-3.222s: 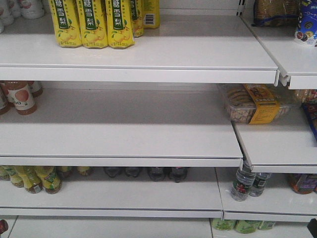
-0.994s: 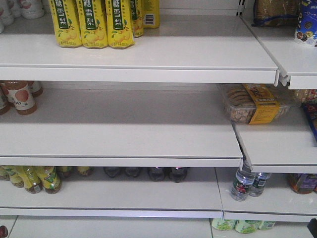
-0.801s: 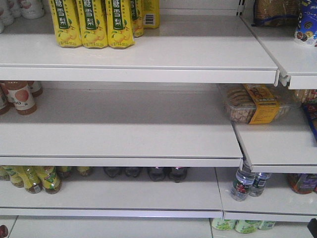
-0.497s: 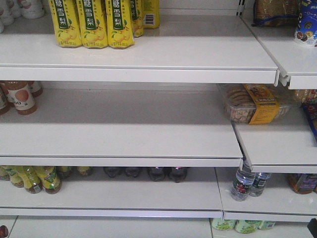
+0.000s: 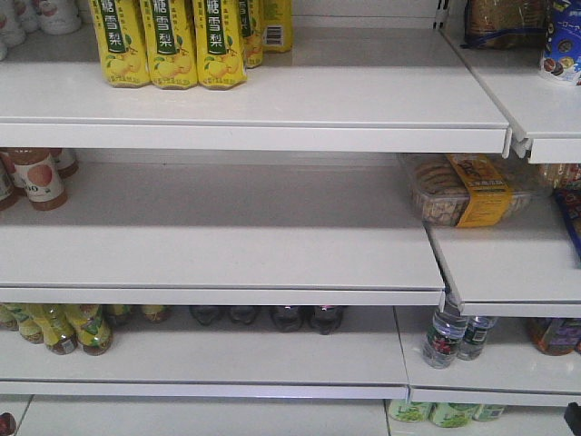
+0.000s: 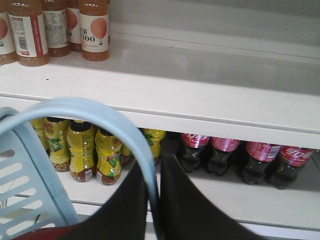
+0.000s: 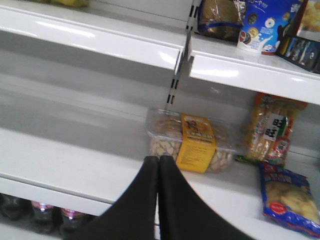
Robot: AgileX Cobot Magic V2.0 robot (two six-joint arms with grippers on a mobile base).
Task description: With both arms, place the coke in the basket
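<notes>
Basket: in your left wrist view the light blue basket fills the lower left corner — its swing handle arches up and over toward the gripper.
Left gripper: your left gripper has its two black fingers drawn close on the handle's right end, the pale blue strip pinched between them.
Coke: the coke bottles stand in a row on the low shelf, right of the yellow-green drink bottles and under the shelf carrying the orange-drink bottles; only their red wraps and dark bases show. In the front view you see just their dark bases beneath the middle shelf.
Right gripper: your right gripper points at the clear biscuit tray with its yellow band — fingers pressed together, nothing between them. The tips overlap the tray's front edge in the picture; contact cannot be told.
</notes>
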